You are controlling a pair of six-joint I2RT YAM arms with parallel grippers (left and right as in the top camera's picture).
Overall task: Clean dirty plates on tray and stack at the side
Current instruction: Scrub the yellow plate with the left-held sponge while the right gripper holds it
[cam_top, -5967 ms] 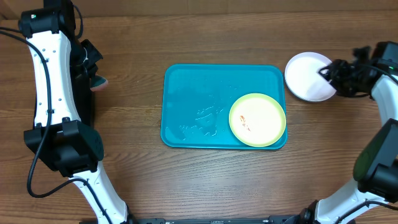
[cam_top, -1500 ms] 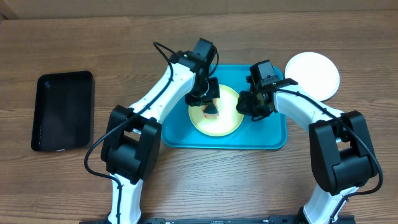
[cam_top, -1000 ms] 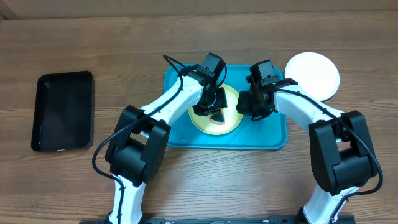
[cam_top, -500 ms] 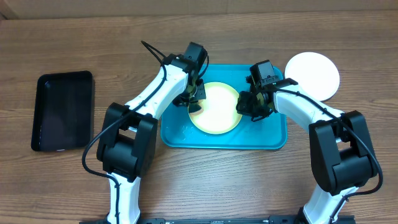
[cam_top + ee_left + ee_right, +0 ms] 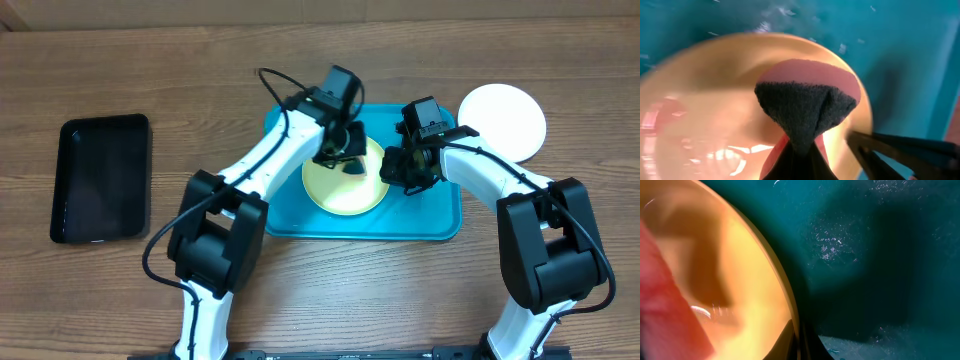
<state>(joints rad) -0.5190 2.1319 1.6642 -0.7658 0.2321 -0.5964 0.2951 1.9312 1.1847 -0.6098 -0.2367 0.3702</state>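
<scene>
Overhead evenly bright, sharp; wrist views close, soft-focused, glare on plate [image 5: 705, 95], deep shadow on tray [image 5: 880, 280].

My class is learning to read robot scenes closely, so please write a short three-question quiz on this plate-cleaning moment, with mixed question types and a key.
1. True or false: the white plate lies inside the turquoise tray.
2. What does the left gripper hold? A) a sponge B) a plate C) nothing
3. Fill in: the right gripper is shut on the ____ of the yellow-green plate.
Key: 1 false, it rests on the table beside the tray. 2 A. 3 rim.
</scene>
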